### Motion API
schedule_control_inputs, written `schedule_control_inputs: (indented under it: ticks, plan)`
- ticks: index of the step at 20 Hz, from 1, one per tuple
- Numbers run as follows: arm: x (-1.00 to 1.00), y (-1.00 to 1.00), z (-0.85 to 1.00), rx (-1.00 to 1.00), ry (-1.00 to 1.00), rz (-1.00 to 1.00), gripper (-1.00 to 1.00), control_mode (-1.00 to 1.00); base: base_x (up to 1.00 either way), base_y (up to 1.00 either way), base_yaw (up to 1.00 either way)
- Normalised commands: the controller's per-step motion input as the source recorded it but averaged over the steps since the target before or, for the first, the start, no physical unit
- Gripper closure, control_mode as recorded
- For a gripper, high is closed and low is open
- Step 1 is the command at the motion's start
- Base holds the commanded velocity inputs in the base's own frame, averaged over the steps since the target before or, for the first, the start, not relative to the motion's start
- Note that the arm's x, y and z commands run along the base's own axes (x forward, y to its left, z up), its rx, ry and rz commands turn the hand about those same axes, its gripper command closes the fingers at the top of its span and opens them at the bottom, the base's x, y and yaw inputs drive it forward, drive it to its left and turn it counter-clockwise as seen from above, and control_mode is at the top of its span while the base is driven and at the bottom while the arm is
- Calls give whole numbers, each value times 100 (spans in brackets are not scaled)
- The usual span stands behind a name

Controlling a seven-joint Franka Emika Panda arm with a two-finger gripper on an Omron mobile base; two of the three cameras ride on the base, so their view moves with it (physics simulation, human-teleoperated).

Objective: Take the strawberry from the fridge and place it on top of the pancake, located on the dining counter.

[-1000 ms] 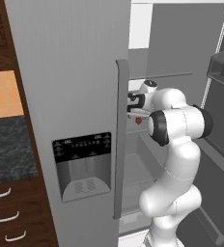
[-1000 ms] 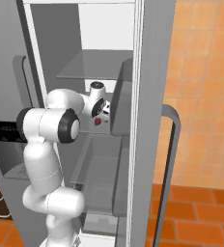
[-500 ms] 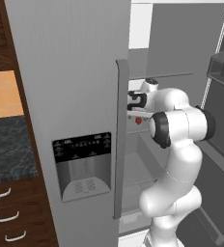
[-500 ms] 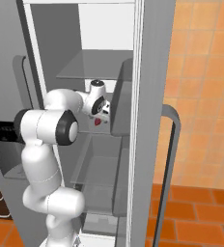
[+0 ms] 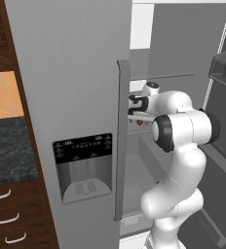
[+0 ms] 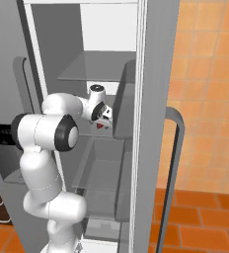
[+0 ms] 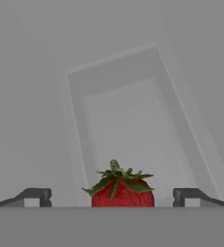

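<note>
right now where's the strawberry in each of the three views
Left base view: strawberry, a red speck just right of the closed door's handle, under the gripper.
Right base view: red speck at centre, under the wrist, on the fridge shelf.
Hand view: bottom centre, between the open finger tips.
Shared landmark: the gripper.

a rendered domestic kitchen. a tall light-grey two-door fridge (image 5: 76, 97) stands with one door swung open, showing glass shelves (image 6: 99, 74) and a black water-dispenser panel (image 5: 83, 168) on the closed door. beside it, a dark speckled worktop (image 5: 10, 151) sits over brown drawers (image 5: 10, 214) with curved pale handles. orange-tan wall tiles (image 6: 205, 74) and a terracotta tiled floor (image 6: 200, 222) complete the setting. a strawberry (image 7: 122, 189) rests inside the fridge.
</note>
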Motion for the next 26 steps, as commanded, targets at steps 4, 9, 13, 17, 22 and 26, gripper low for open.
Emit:
schedule_control_inputs:
  ticks: [4,9,13,17,22,26]
  plan:
    - [0,1,-15,1,2,0,-100,-100,0,0,0]
    - [0,0,-17,1,2,0,100,-100,0,0,0]
    - [-17,0,-9,0,0,0,100,-100,0,0,0]
    - [-51,0,-1,0,0,-2,100,-100,0,0,0]
    - [-94,-8,1,0,-6,-3,100,-100,0,0,0]
    - [-100,-6,29,0,-17,0,100,-100,0,0,0]
